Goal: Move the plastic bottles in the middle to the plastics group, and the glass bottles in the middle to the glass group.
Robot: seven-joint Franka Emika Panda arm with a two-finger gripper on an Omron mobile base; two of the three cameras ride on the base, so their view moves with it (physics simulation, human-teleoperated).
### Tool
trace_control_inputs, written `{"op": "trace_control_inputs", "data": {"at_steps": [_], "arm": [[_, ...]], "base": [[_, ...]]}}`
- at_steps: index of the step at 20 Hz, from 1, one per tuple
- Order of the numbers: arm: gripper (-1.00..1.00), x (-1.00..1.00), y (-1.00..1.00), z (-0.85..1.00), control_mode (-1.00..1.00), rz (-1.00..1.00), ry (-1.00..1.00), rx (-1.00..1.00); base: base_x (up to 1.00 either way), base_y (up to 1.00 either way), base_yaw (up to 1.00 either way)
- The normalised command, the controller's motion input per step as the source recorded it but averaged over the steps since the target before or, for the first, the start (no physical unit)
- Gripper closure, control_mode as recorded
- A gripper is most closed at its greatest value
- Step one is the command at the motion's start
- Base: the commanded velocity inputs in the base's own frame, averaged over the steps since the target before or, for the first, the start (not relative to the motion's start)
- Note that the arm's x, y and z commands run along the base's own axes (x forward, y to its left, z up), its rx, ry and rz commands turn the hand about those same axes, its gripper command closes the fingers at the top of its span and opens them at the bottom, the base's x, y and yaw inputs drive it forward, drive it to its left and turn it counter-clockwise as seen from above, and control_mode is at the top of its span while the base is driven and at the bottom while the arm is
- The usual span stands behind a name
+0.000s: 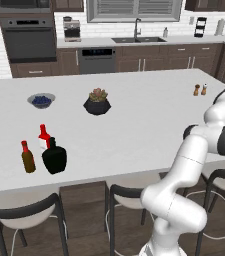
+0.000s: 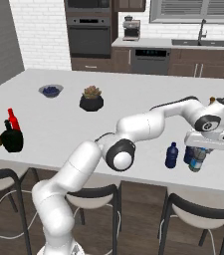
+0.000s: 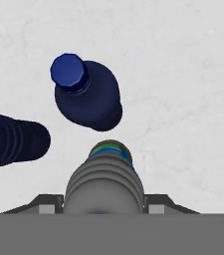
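My gripper point(image 2: 199, 152) stands at the right end of the counter, shut on the clear plastic bottle point(image 2: 197, 161), whose ribbed body and blue label point(image 3: 108, 149) fill the gap between the fingers point(image 3: 49, 204). Close beside it stand two navy bottles: one upright point(image 2: 171, 155) point(image 3: 86, 94), the other point(image 3: 9, 139) partly hidden behind the hand point(image 2: 188, 154). At the far left end of the counter, the squat black glass bottle point(image 1: 54, 157) point(image 2: 12, 140) sits against the red bottle point(image 1: 44, 136) and the brown bottle point(image 1: 28, 157).
A potted succulent point(image 1: 97, 102) and a bowl of blueberries point(image 1: 41, 100) stand mid-counter. Salt and pepper shakers point(image 1: 200, 90) are at the back right. Dark stools point(image 1: 129, 200) line the counter's near edge point(image 2: 133, 177).
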Motion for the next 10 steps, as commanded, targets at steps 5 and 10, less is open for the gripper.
{"op": "trace_control_inputs", "data": {"at_steps": [5,10], "arm": [[1.00,0.12,0.00,-0.44,-1.00,-0.04,0.00,-0.11],[1.00,0.02,0.00,-0.45,-1.00,-0.02,0.00,-0.02]], "base": [[0.00,0.00,0.00],[0.00,0.00,0.00]]}}
